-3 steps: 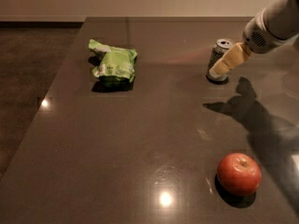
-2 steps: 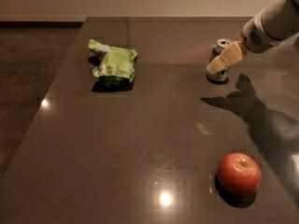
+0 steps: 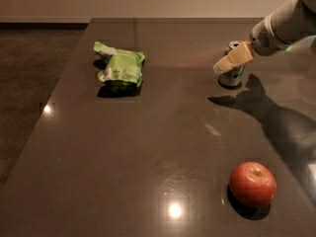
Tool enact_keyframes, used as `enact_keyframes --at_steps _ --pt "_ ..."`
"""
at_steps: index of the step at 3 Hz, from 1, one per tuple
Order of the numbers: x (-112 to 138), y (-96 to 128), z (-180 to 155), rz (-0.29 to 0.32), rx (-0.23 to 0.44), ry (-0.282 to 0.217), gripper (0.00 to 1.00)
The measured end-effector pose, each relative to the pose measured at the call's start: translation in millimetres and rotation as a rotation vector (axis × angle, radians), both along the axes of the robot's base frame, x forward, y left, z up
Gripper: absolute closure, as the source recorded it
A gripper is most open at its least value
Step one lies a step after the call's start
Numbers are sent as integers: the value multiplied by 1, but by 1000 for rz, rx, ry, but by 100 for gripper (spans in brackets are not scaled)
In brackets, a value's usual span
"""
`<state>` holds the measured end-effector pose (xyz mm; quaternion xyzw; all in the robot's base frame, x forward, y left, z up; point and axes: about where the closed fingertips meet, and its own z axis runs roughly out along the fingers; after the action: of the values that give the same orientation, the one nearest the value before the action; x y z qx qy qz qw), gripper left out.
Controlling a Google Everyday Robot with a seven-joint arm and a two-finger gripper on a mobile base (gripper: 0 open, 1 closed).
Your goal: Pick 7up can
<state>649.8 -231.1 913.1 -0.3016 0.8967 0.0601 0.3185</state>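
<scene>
The 7up can (image 3: pixel 231 78) is a small silver-grey can with green markings. It stands upright on the dark table (image 3: pixel 163 132) at the far right. My gripper (image 3: pixel 223 65) reaches in from the upper right on a white arm (image 3: pixel 281 26). Its tan tip lies across the can's upper half as seen from the camera and hides that part. I cannot tell whether it touches the can. The can's shiny top (image 3: pixel 232 45) shows just behind the gripper.
A light-green snack bag (image 3: pixel 120 69) lies at the far left of the table. A red apple (image 3: pixel 253 183) sits near the front right. The table's left edge drops to a dark floor (image 3: pixel 29 83). The arm's shadow falls right of the can.
The gripper tip has shifted slightly to the left across the can. The can, bag and apple have not moved.
</scene>
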Motion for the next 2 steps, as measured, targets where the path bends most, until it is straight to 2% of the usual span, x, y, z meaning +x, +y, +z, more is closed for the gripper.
enact_keyframes --at_steps 1,2 --pt "6 4 -2 10 17 -1 18" --pt "9 5 -2 15 30 -3 42"
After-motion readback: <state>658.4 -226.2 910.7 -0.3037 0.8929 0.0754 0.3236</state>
